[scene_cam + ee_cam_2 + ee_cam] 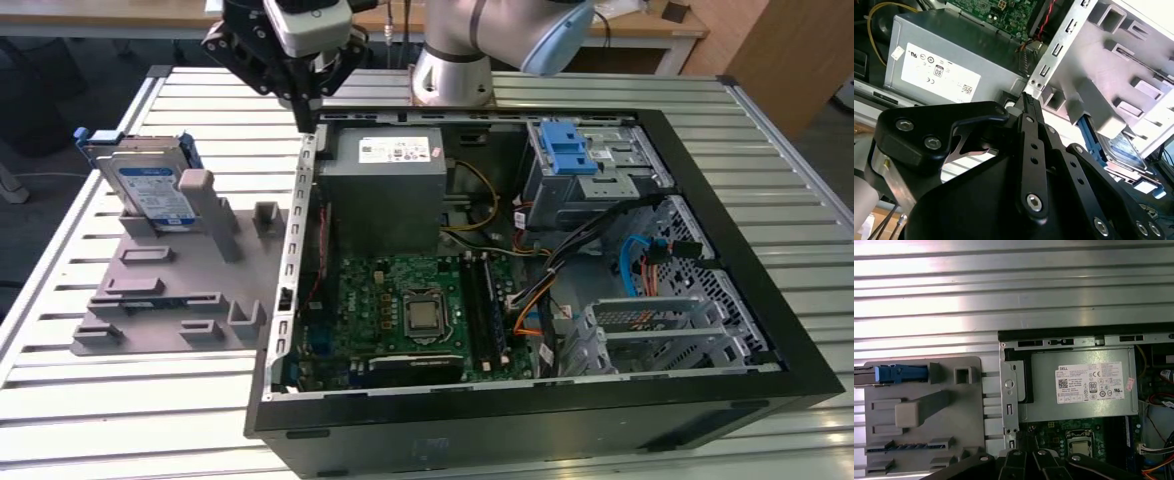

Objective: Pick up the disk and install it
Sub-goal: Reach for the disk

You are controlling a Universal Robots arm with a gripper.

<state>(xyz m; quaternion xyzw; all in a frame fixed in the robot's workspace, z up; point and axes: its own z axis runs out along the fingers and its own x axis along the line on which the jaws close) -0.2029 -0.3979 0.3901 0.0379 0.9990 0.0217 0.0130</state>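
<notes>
**rackmonkey:** Gripper (1026,98) linkage hogs the foreground in the second wrist view, all black bars and screw heads. Pincer looks pressed together to me, with nothing clamped in it. Agree?

**benchdweller:** Yeah, reads as together and bare. Treat the exterior view as a clock face. It hangs around 11 o'clock, pointing down over the sheet-metal edge of the open computer case (534,425), just by the power supply box (384,190). It's touching nothing as far as I can see.

**rackmonkey:** And the disk?

**benchdweller:** The disk (144,185) is out at 9–10 o'clock, well apart from the gripper. It's standing on edge in a slot of the grey holder (174,305) on the slatted table (67,400). First wrist view catches it edge-on, mostly its blue frame. My guess on why it's upright: both flat faces stay exposed, so a pincer coming from above can straddle it. Lying flat it'd give nothing to pinch.

**rackmonkey:** Case on its side with the panel off for the same reason?

**benchdweller:** I'd say so. That way the drive cage (594,175) with its blue latch (567,150), at about 2 o'clock, opens upward for a top-down arm. The cage sits across the case from the holder, with the power supply between them. So the pick hasn't begun, by my read.
</notes>
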